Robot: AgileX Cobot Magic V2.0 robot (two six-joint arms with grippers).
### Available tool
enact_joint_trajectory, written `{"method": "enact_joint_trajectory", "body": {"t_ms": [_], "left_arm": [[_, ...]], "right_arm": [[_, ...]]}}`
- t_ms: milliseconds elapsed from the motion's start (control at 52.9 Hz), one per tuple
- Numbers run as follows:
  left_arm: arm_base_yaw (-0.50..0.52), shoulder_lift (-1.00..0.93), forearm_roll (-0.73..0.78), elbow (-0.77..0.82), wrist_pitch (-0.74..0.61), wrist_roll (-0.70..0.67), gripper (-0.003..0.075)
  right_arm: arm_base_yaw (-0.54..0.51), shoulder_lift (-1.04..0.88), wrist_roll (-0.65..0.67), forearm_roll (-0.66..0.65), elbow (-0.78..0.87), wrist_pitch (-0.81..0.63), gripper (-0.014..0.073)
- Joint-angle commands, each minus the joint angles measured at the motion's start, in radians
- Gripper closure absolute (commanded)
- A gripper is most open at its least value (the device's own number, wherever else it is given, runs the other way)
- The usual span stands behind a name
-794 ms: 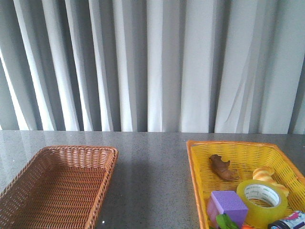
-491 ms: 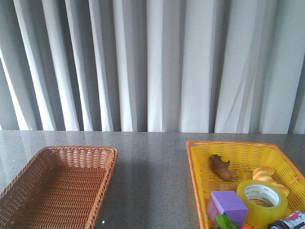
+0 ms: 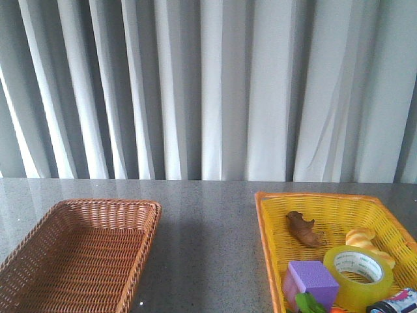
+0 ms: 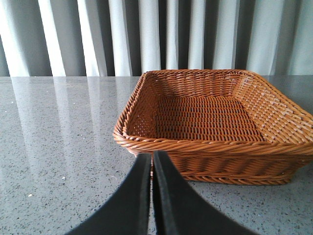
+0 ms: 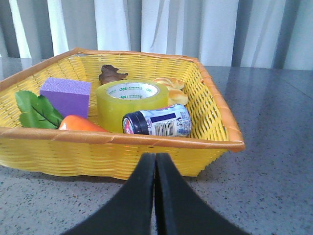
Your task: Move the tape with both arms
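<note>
Grey pleated curtains (image 3: 215, 85) close off the back of the scene; in front of them runs a grey speckled tabletop (image 3: 208, 222). On its left side sits a brown wicker basket (image 3: 78, 254); on its right side a yellow wicker basket (image 3: 326, 208). The tape (image 3: 358, 274) lies flat in the yellow basket, core opening up, toward the near right part of it. Around it: a purple block (image 3: 313, 280) just to its left, a croissant-shaped toy (image 3: 366, 240) just behind it, a small brown toy animal (image 3: 303, 229) farther back, and a jar with a blue and white label (image 5: 157, 120) lying on its side against its near face. An orange carrot (image 5: 80, 123) with green leaves (image 5: 34, 111) lies at the near left of the same basket. Neither arm shows in the front view. Right hand (image 5: 155, 196): fingers pressed together, nothing between them, low over the tabletop just outside the near rim of the yellow basket. The tape stands ahead of this hand, inside the rim, with the jar between tape and rim; hand and tape are apart. Left hand (image 4: 151, 196): fingers likewise pressed together and holding nothing, just in front of the near rim of the brown basket, well apart from the tape.
</note>
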Motion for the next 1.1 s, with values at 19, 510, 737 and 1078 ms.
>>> {"method": "enact_joint_trajectory", "body": {"t_ms": [19,510,737,1078], "left_arm": [[0.002,-0.016,-0.008,-0.023,-0.069,-0.006,0.0727],[0.002,-0.016,-0.008,-0.023,-0.069,-0.006,0.0727],[0.002,-0.016,-0.01,-0.023,-0.107,-0.007,0.0727],[-0.002,0.0,-0.008,-0.159,-0.418,-0.03,0.0727]], "right_arm": [[-0.005,-0.013,-0.002,-0.005,0.005,-0.077,0.0602],[-0.005,-0.013,-0.002,-0.005,0.005,-0.078,0.0602],[-0.005,-0.013,0.051,0.137,0.003,-0.197,0.0602],[-0.005,0.073,0.089,0.077,-0.244,-0.45,0.0602]]}}
